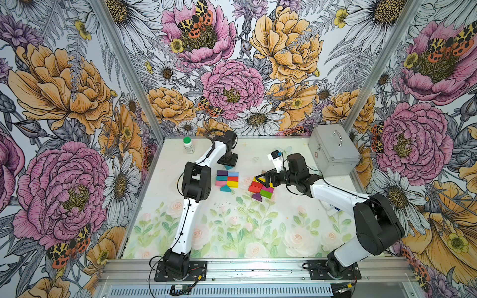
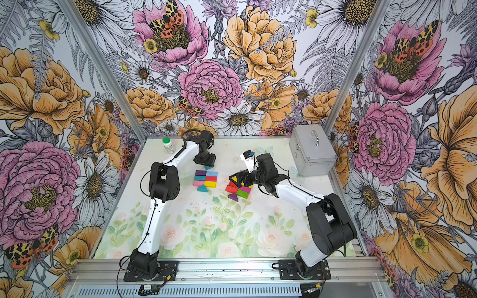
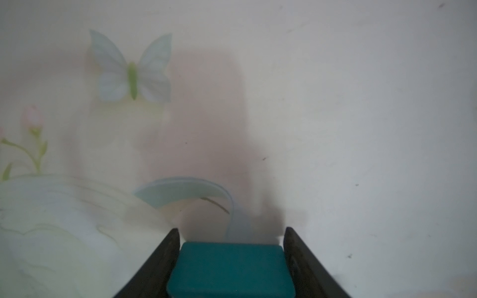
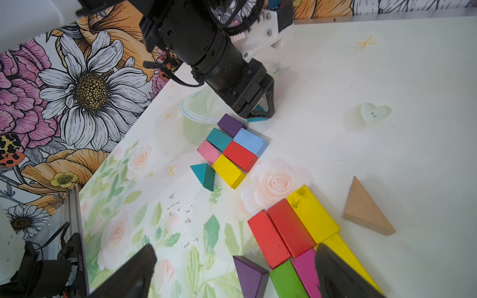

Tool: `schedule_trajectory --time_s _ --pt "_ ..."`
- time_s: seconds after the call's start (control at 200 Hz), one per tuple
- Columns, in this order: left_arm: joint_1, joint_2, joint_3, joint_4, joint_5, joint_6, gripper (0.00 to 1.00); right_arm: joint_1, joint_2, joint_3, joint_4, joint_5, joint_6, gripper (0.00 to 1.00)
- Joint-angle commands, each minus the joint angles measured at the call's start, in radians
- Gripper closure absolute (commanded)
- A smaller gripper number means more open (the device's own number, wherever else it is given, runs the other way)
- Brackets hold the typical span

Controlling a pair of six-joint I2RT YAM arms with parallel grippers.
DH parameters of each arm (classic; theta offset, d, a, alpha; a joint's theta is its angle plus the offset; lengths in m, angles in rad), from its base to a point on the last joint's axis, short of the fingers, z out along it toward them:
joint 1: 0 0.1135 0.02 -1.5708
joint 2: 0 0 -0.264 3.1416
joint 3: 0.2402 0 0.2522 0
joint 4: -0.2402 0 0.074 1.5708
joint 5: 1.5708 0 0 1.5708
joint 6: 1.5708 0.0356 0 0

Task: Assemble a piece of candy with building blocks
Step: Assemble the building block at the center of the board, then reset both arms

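Note:
Six building blocks, purple, light blue, teal, red, pink and yellow, form a rectangle (image 1: 227,178) (image 2: 205,178) (image 4: 232,149). A teal triangle (image 1: 225,188) (image 4: 205,175) lies at its near end. My left gripper (image 1: 228,165) (image 3: 231,232) (image 4: 258,113) is shut on a teal block (image 3: 231,268) (image 4: 255,119) low at the rectangle's far end, beside the purple brick. My right gripper (image 1: 260,180) (image 4: 236,254) hangs open over a second group (image 1: 258,189) (image 4: 291,229) of red, yellow, green and magenta bricks with a purple triangle (image 4: 251,276). A tan triangle (image 4: 366,211) lies apart.
A silver case (image 1: 333,152) stands at the back right. A green-capped bottle (image 1: 188,145) stands at the back left. A blue-and-white packet (image 1: 333,209) lies under the right arm. The metal rail (image 1: 258,268) bounds the front, with flowered walls around.

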Motion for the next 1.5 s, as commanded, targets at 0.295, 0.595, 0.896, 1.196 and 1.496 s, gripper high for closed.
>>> schedule_trajectory --time_s 0.295,0.595,0.896,1.196,1.496 --pt "0.012 -0.043 -0.059 0.0 0.021 -0.078 0.41 0.009 -0.04 0.015 0.022 -0.025 -0.007 0.03" --pt "0.009 -0.058 -0.066 0.002 0.038 -0.1 0.4 0.009 -0.051 0.009 0.019 -0.025 -0.014 0.03" --pt "0.012 -0.06 -0.048 0.001 0.066 -0.114 0.27 0.009 -0.07 0.005 0.001 -0.011 -0.029 0.03" --pt "0.068 -0.216 -0.062 0.0 0.129 -0.121 0.01 -0.01 -0.194 -0.064 -0.037 0.153 -0.076 0.0" --pt "0.054 -0.831 -0.65 0.323 -0.048 -0.132 0.01 -0.047 -0.347 -0.152 -0.126 0.511 -0.158 0.0"
